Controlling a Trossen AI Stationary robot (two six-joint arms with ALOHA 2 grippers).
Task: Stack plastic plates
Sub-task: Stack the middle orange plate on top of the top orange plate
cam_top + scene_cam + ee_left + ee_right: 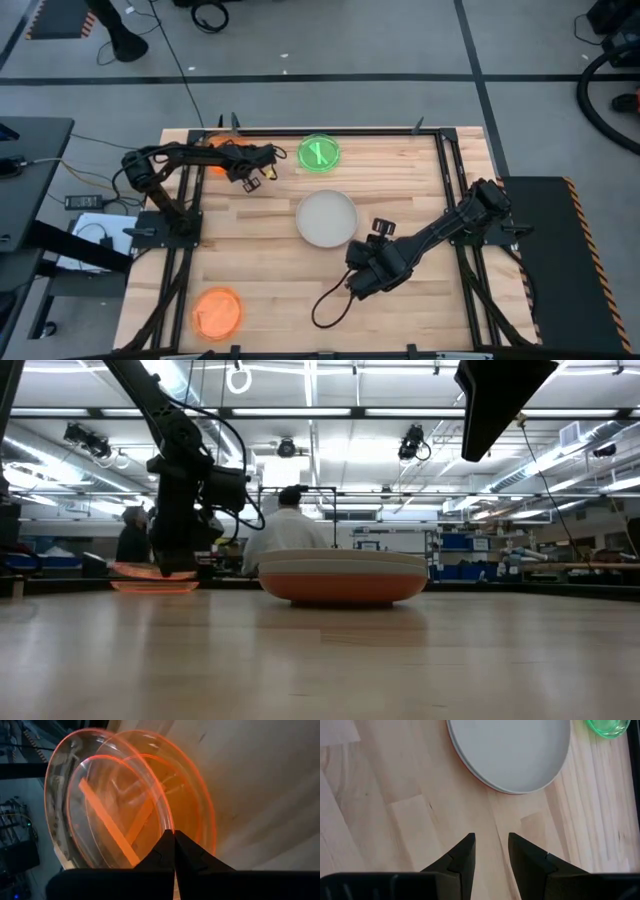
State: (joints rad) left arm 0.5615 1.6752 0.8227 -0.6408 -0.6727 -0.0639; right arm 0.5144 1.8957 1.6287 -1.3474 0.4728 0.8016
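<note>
The left gripper [262, 177] is up at the far side of the table, fingers [165, 851] pinched tight together on the rim of a small translucent orange plate [125, 805], and in the left wrist view that plate fills the picture, tilted well off the wood, with what looks like a second orange rim just behind it, though I can't tell whether that is a separate plate or a reflection. From the low view the same gripper [178, 565] hangs down right over the orange glow at the table's far left. Across the table, the right gripper [352, 283] sits high over bare wood near the front, its fingers [462, 855] parted with a clear gap between them and nothing in that gap. Just ahead of it lies the stack of large plates [326, 219] in the middle of the table: a pale one on top, a red-orange one showing underneath at the edge in the right wrist view, and from the low view the stack [343, 576] sits flat, orange at the base and pale above. Beyond the stack, near the far edge, the small green plate [319, 153] lies flat on its own. Another orange plate [217, 312] rests flat at the near left corner of the wooden table [400, 180], well apart from everything else. Behind the table, people [288, 525] stand in the room.
</note>
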